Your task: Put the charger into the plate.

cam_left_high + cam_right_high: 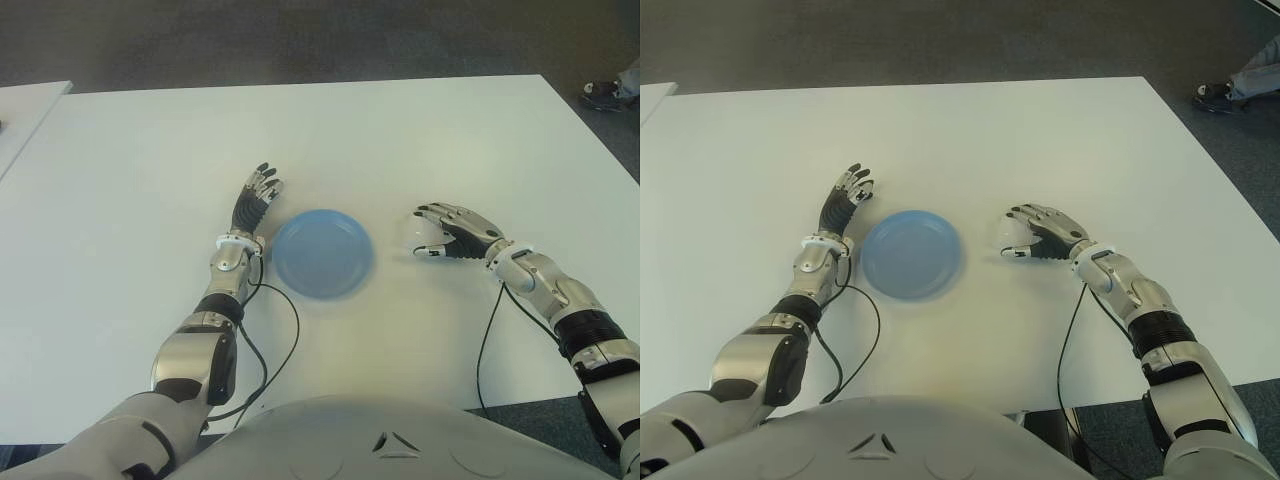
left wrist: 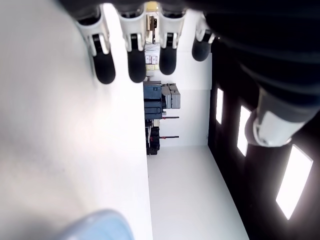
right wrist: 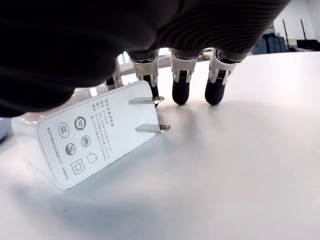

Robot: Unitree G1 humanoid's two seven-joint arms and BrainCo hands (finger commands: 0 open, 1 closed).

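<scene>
Right hand (image 1: pixel 455 232) is arching loosely, fingers uncurled, over the white rectangular two-pronged charger (image 3: pixel 97 132) lying on the white bench (image 1: pixel 400 140), right of the round blue plate (image 1: pixel 322 253); left hand (image 1: pixel 255 200) is upright on its side, fingers slightly curled, beside the plate's left edge

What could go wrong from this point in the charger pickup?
The right hand is arched over the white charger, which sits tilted on the table with its prongs facing the fingertips. No firm grip shows, so closing may push it away or tip it flat. The fingers could also catch on the prongs. The blue plate is shallow, so a dropped charger might slide off. The left hand shows beside the plate, on its left.
</scene>
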